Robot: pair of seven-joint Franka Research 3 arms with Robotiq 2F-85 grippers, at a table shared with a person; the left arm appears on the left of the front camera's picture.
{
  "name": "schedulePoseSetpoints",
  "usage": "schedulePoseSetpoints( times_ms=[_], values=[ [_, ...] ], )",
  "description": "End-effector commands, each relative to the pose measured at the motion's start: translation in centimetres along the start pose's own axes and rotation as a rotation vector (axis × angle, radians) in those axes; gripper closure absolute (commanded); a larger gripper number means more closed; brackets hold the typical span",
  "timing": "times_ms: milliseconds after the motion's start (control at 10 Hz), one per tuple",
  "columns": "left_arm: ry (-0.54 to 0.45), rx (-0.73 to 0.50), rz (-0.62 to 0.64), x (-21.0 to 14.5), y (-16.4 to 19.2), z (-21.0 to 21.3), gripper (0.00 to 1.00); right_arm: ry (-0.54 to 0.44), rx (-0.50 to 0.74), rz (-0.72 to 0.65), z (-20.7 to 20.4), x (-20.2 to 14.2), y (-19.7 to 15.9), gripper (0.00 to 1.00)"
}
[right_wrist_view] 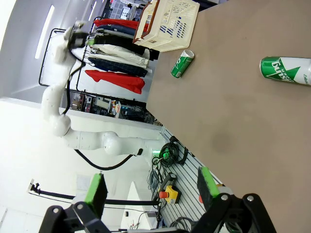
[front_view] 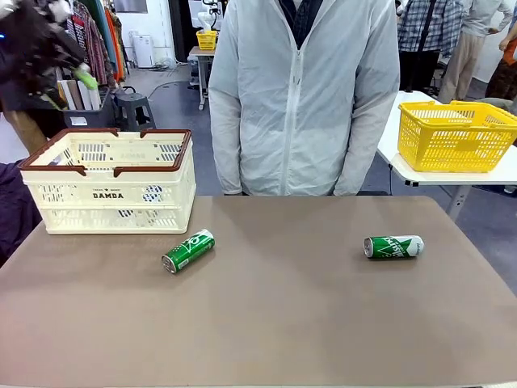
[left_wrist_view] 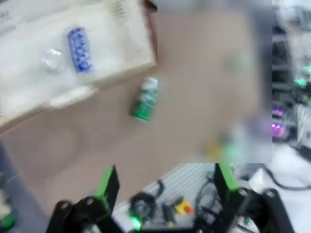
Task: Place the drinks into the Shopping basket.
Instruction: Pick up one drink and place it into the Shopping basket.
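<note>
A blue drink can (left_wrist_view: 80,49) lies inside the Shopping basket (front_view: 174,190), far ahead of the left gripper (left_wrist_view: 166,179), whose fingers are spread wide and empty. One green drink can (front_view: 187,250) lies on the bench (front_view: 283,323) just outside the basket, nearer that gripper. The other green drink can (front_view: 393,246) lies ahead of the right gripper (right_wrist_view: 151,187), off to its view's right, fingers likewise wide and empty.

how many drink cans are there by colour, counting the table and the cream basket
green: 2, the left green can and the right green can, both lying on the table
blue: 1, the blue can inside the Shopping basket
total: 3; a blurred pale round thing beside the blue can is left uncounted
</note>
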State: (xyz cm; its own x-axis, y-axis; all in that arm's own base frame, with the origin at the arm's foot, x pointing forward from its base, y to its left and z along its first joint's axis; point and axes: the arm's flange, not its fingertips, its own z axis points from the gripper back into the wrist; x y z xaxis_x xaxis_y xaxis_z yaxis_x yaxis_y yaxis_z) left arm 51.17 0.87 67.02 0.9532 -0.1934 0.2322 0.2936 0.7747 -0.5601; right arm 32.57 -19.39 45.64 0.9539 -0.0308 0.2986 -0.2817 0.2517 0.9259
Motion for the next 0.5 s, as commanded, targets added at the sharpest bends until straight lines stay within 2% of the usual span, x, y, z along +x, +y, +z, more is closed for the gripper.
schedulePoseSetpoints(
  times_ms=[0, 200, 400],
  values=[
    [0.058, -0.312, -0.080, -10.3, 4.6, -2.1, 0.00, 0.014, -0.007, 0.018, 0.2, -0.1, 0.3, 0.00],
    [-0.037, -0.518, -0.078, -17.2, 8.1, -5.1, 0.00, 0.014, -0.007, 0.018, 0.2, -0.1, 0.3, 0.00],
    [-0.084, -0.679, -0.074, -20.8, 11.5, -9.3, 0.00, 0.014, -0.007, 0.018, 0.2, -0.1, 0.3, 0.00]
  ],
)
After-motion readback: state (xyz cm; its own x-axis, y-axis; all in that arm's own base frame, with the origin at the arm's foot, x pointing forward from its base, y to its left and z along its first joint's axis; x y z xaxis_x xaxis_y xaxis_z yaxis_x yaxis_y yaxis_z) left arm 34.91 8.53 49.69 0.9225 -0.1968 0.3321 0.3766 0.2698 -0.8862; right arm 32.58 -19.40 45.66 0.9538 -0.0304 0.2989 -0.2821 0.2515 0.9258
